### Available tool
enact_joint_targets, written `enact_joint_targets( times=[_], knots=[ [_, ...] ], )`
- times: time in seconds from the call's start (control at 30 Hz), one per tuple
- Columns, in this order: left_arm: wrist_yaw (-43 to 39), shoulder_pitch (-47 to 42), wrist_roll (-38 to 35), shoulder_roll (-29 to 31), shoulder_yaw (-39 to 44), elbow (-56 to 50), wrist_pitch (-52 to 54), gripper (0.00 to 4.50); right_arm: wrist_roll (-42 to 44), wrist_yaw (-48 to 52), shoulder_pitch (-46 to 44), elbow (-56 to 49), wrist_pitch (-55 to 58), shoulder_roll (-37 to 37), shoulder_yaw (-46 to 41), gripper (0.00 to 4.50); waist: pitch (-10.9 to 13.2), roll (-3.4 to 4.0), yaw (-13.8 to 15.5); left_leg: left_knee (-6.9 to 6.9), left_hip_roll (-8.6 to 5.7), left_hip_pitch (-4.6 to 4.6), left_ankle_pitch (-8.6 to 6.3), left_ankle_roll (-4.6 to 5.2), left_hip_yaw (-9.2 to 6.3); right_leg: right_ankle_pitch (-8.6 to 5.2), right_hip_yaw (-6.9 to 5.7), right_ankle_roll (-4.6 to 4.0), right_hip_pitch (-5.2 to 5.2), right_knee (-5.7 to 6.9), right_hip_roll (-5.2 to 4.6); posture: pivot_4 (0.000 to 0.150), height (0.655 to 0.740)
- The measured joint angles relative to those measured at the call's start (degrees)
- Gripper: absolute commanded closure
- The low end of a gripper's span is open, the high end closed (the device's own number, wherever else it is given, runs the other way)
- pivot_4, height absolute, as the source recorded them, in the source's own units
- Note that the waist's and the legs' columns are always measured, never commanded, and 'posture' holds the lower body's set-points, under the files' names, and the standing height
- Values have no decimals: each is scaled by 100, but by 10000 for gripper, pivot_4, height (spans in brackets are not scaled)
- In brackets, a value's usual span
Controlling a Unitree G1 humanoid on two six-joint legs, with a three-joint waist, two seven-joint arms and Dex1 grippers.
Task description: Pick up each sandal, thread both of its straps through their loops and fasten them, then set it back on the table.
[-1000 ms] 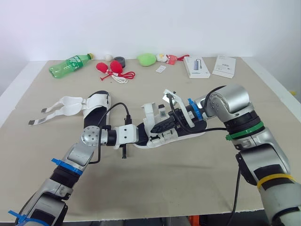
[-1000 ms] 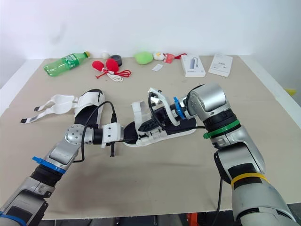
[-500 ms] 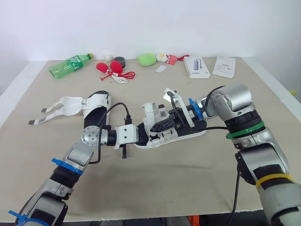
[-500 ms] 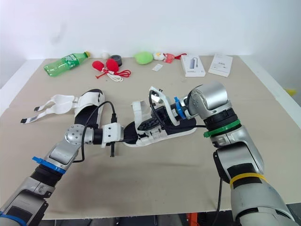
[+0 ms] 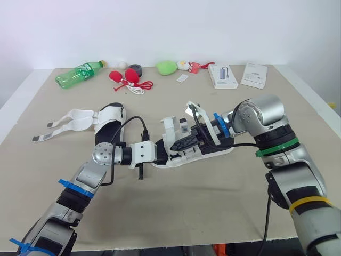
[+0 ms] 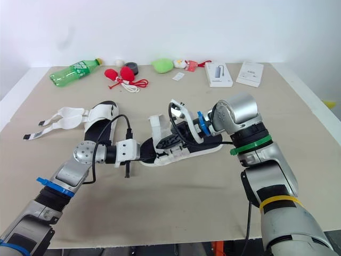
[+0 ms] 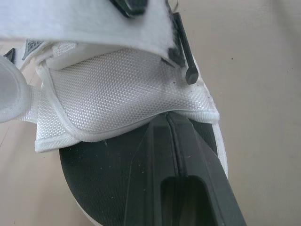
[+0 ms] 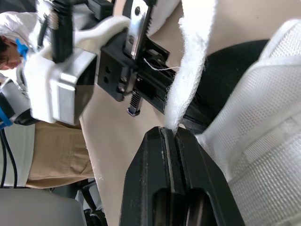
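Hardly anything has shifted in the last second (the raised strap sits a touch lower). The left gripper (image 7: 168, 117) is closed, its 2 fingers pressed together over the black footbed, their tips clamped on the hem of the sandal's (image 5: 221, 150) white mesh upper. Directly ahead of it, the right gripper (image 8: 170, 134) reaches in from the sandal's other end, fingers tight on 1 white strap (image 8: 194, 70) that rises from between them. The sole rests on the table (image 5: 213, 208) between both grippers. A second sandal (image 5: 106, 121) lies beyond the left gripper, straps loose.
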Motion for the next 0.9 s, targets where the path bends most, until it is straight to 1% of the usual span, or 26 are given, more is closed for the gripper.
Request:
enact_joint_targets(
  times=[0.23,0.4,0.5,0.77,0.9],
  knots=[
    [11,0,4,-6,-8,19,0,45000,-87,103,35,143,-384,-67,179,44620,-1,0,0,1,0,2,0,0,0,0,0,0,2,0,0,1500,7400],
    [17,0,4,-9,-7,20,0,45000,-331,223,-27,313,-826,-112,381,44620,-2,0,0,1,0,2,0,0,0,0,0,0,3,0,0,1500,7400],
    [17,0,4,-11,-8,14,-1,45000,-444,252,-11,351,-911,-114,570,44620,-1,1,1,1,-1,0,0,0,0,0,0,0,1,0,-1,1500,7400],
    [18,0,5,-12,-11,19,-1,45000,-553,385,-11,326,-1019,-120,655,44620,-2,0,1,1,-1,1,0,0,-1,0,0,0,2,0,0,1500,7400],
    [18,0,5,-12,-12,11,-3,45000,-503,466,15,42,-924,-185,655,44620,-2,0,2,0,-1,0,0,0,-1,-1,0,2,1,0,0,1500,7400]
  ],
)
